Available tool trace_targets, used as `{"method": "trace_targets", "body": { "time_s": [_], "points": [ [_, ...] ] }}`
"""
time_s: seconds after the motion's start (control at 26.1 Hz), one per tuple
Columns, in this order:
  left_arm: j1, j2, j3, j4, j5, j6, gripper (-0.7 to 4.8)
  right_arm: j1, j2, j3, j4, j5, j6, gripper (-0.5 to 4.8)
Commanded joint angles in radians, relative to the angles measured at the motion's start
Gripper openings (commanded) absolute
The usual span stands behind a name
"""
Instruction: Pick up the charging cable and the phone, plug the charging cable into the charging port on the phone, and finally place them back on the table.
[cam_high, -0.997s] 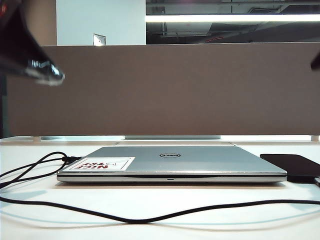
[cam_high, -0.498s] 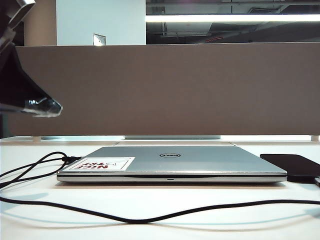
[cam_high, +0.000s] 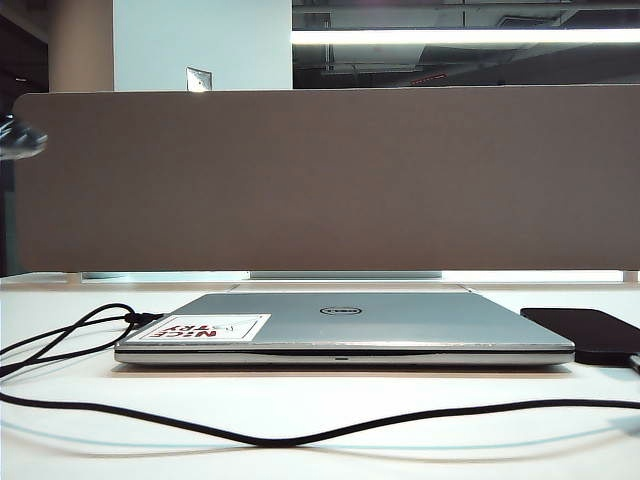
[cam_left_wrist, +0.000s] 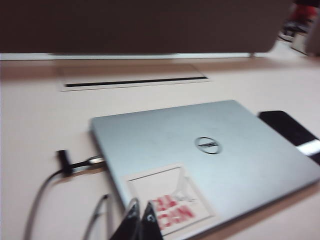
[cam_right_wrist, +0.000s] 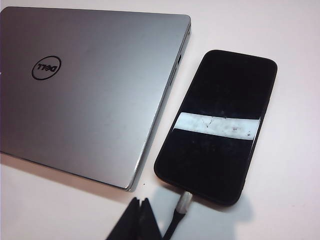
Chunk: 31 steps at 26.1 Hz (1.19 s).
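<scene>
Both end effectors closed, empty: left end effector (cam_left_wrist: 140, 222) left of silver Dell laptop (cam_left_wrist: 210, 155), right end effector (cam_right_wrist: 141, 220) beside silvery-plugged black charging cable (cam_right_wrist: 182, 205). Glossy black phone (cam_right_wrist: 217, 125) lies flat on white tabletop (cam_right_wrist: 295, 200), plug at its port end. We judge a stray nudge could unseat it.

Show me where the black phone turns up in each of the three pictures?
Exterior view: the phone lies at the right edge, beside the laptop.
Left wrist view: phone beyond the laptop's far side.
Right wrist view: phone fills the middle, plugged in.
Shared landmark: the laptop's round logo.
</scene>
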<state>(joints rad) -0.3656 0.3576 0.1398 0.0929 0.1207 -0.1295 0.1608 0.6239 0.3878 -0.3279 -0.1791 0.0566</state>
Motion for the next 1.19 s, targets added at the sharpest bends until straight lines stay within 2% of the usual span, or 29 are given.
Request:
{"method": "trace_targets", "body": {
  "time_s": [0.04,0.15,0.35,0.42,0.69,1.19],
  "points": [
    [0.094,-0.039,-0.027,0.005,-0.002,0.035,-0.06,0.0,-0.003,0.003,0.017,0.002,0.003,-0.08],
    [0.175,-0.1,-0.064,0.006,-0.002,0.072,-0.06,0.0,-0.002,0.003,0.017,0.002,0.003,-0.08],
    [0.257,-0.24,-0.131,-0.013,-0.002,0.074,-0.06,0.0,-0.002,0.003,0.017,0.002,0.003,-0.08],
    [0.286,-0.276,-0.131,-0.048,-0.002,0.078,-0.06,0.0,-0.002,0.003,0.017,0.002,0.003,-0.08],
    [0.404,-0.353,-0.132,-0.044,-0.004,0.141,-0.06,0.0,-0.002,0.003,0.017,0.002,0.003,-0.08],
    [0.402,-0.353,-0.132,-0.042,-0.004,0.156,-0.06,0.0,-0.002,0.003,0.017,0.002,0.003,-0.08]
  ]
}}
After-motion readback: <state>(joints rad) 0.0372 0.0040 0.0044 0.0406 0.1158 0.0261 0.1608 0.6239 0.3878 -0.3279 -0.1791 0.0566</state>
